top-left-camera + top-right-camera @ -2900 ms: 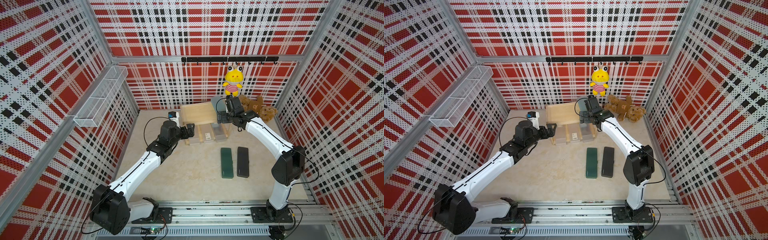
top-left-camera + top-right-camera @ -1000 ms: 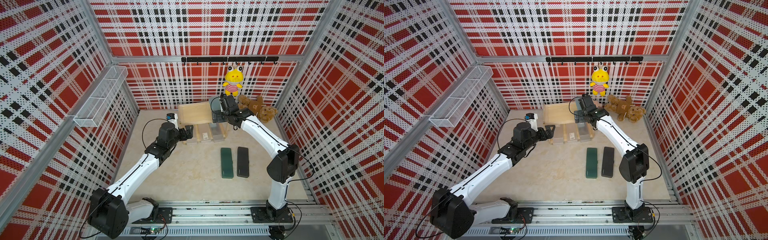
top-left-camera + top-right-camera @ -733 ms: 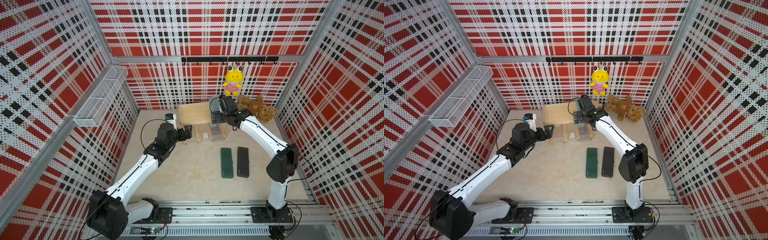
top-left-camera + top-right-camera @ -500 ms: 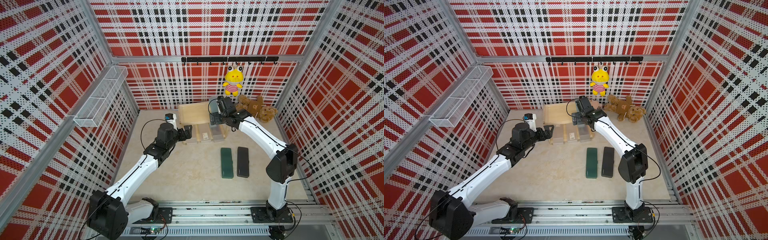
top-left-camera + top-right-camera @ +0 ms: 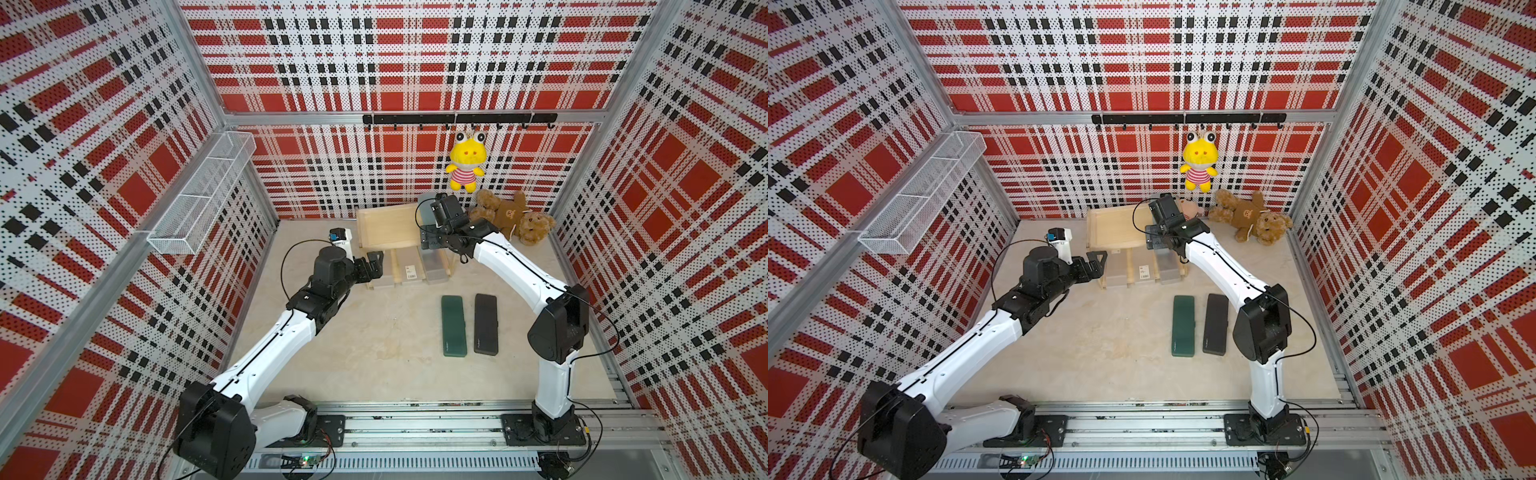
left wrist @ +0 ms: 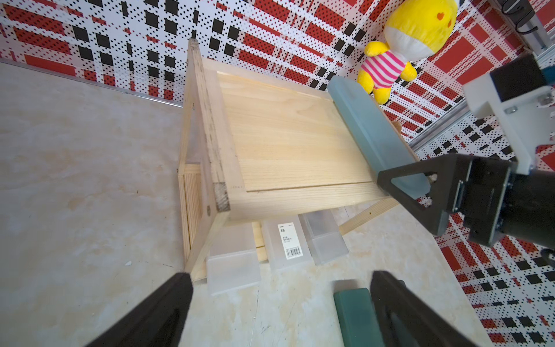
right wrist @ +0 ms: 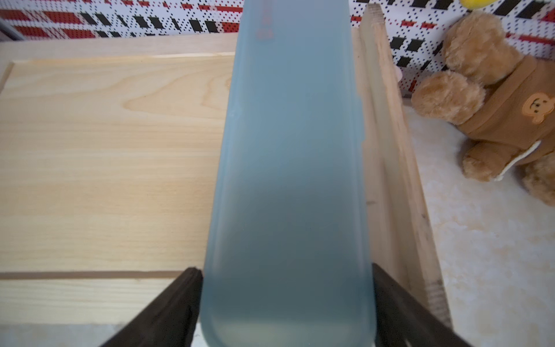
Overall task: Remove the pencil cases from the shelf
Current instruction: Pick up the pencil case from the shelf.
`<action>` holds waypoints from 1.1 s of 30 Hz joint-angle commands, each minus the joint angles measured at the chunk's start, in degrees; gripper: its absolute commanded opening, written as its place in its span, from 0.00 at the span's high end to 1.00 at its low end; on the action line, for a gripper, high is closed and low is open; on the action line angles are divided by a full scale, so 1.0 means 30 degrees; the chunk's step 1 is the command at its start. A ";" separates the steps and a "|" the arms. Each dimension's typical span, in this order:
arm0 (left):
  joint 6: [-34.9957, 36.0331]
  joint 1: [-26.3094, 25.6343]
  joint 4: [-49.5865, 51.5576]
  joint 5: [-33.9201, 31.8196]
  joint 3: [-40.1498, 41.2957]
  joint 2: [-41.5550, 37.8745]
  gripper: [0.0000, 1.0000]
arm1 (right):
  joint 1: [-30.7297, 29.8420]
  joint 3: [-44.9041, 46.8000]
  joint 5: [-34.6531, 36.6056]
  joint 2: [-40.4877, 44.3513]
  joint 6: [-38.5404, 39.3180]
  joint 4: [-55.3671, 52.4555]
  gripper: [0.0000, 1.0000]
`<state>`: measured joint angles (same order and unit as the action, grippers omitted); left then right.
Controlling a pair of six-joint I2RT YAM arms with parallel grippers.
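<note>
One white wire basket [image 5: 199, 195] mounted on the left wall, well apart from the work area. Left gripper [image 5: 373, 267] higher than the lower tier, just beside the near-left post of the shelf [image 5: 386, 226]. Jaws spread wide, nothing gripped. In the left wrist view [image 6: 280, 275], two black fingers framing bare floor [image 6: 75, 180] and the nearest case end.

Shelf of pale wood, two tiers, standing near the far wall at the centre of the scene. Lower tier: three frosted cases [image 5: 409, 268] side by side, long axes running near to far, near ends protruding past the board edge. White barcode label [image 6: 289, 240] on the middle one. Upper tier: bare board except for the teal-blue case [image 7: 288, 180] along its right rim, long axis near to far.

Right gripper [image 7: 284, 270] at the near end of that case, jaws closing in on both long sides. Lifted or resting on the board: cannot tell.

On the floor nearer than the shelf and to its right: dark green case [image 5: 454, 325] and black case [image 5: 486, 324], flat, parallel, just beside each other with a narrow gap, green on the left.

On the far wall: yellow plush toy [image 5: 465, 164] hanging from a black hook rail [image 5: 457, 119]. Far-right area of the floor: brown teddy bear [image 5: 513, 216], lying near the shelf's right side.
</note>
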<state>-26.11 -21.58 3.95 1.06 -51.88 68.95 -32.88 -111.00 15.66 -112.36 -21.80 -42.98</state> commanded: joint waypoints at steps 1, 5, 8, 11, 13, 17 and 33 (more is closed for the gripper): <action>0.0261 0.0192 -0.0082 0.0079 0.0191 -0.0379 0.01 | -0.0121 -0.0209 -0.0283 -0.0389 -0.0225 -0.0178 0.29; 0.0265 0.0309 -0.0082 0.0086 0.0277 -0.0311 0.01 | -0.0142 0.0381 -0.0386 0.0012 -0.0290 0.0010 0.41; 0.0265 0.0339 -0.0080 0.0113 0.0334 -0.0299 0.01 | -0.0249 0.1255 -0.0290 0.0698 -0.0429 0.0428 0.43; 0.0265 0.0368 -0.0066 0.0104 0.0276 -0.0307 0.01 | -0.0455 0.1832 -0.0054 0.1495 -0.0469 0.0506 0.43; 0.0222 0.0368 -0.0048 0.0114 0.0172 -0.0274 0.01 | -0.0736 0.2104 0.0151 0.2126 -0.0516 0.0412 0.43; 0.0175 0.0368 -0.0079 0.0114 -0.0035 -0.0203 0.01 | -0.1709 0.3422 0.0661 0.4001 -0.0667 0.0432 0.43; -0.0180 -0.0784 0.1223 -0.0903 -0.0727 -0.1725 0.01 | -0.9321 1.4801 0.3436 1.5268 -0.7080 -0.0336 0.41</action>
<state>-26.59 -23.03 6.04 -0.03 -51.92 66.72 -58.08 -72.07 23.24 -71.55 -35.14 -43.48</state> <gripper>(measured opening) 0.991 0.762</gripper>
